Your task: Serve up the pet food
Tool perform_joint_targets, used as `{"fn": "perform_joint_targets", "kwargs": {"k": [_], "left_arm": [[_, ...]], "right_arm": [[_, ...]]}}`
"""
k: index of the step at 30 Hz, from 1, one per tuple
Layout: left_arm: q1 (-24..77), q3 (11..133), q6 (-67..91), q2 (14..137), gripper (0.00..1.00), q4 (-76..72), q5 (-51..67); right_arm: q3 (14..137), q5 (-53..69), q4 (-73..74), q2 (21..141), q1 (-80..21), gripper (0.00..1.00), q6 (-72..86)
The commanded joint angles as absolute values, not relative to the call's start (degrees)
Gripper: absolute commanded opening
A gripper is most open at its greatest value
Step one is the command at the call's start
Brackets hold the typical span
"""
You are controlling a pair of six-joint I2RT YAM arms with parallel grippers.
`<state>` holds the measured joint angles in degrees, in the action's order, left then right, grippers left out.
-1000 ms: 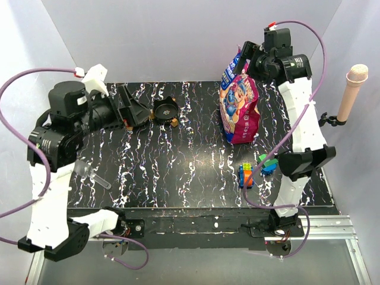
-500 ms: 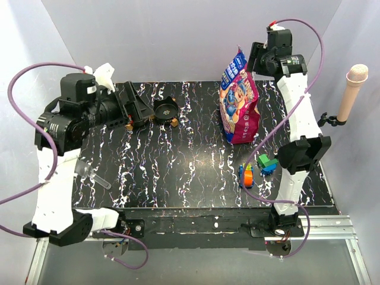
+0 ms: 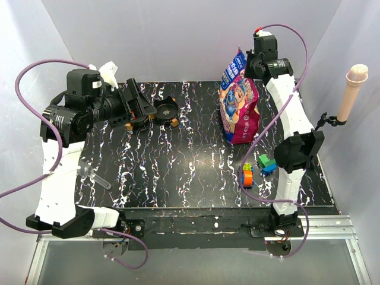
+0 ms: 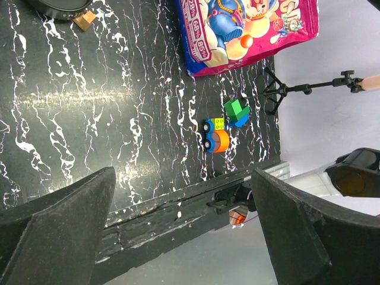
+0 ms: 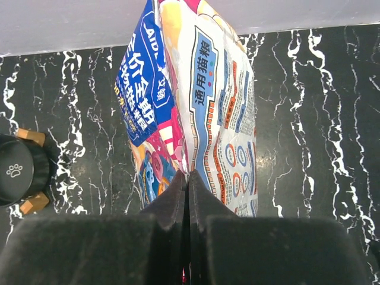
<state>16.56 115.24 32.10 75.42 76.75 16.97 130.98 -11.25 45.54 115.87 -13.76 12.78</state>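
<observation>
Marble table | right hand pinches food bag | left hand wide

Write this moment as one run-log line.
left gripper: open, high above table | right gripper: shut on bag top | bag: upright

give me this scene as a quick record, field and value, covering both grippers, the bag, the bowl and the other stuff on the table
left gripper: open, empty, high above the table
right gripper: shut on the top edge of the bag
bag: upright, far right part of the table
bowl: black, paw print on it, far side, left of the bag
toy blocks: near right, in front of the bag, not touching it
</observation>
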Motion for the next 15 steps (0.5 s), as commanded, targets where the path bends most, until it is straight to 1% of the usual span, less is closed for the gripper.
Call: {"fn": "perform_joint_targets", "kwargs": {"k": [1, 4, 7, 11, 15], "left_arm": [[16.35, 115.67, 31.99, 75.06, 0.98, 76.29, 17.31], [16.35, 114.44, 31.99, 74.80, 0.98, 74.97, 18.01], [16.35, 113.03, 31.99, 74.71, 0.98, 73.83, 19.07], [16.35, 111.36, 31.99, 74.53, 0.97, 72.69, 20.12], [16.35, 110.04, 31.82, 74.27, 0.96, 71.90, 21.44]], "right_arm": [[128.33, -17.39, 44.56, 111.63, -15.64, 0.01, 10.55], [126.92, -20.46, 45.17, 110.31, -17.57, 0.01, 10.54], [128.58, -22.14, 49.20, 109.42, -18.98, 0.01, 13.96], [129.03, -21.18, 54.22, 107.41, -22.23, 0.01, 16.34], [126.48, -18.64, 58.18, 104.25, -26.53, 0.01, 18.72]]}}
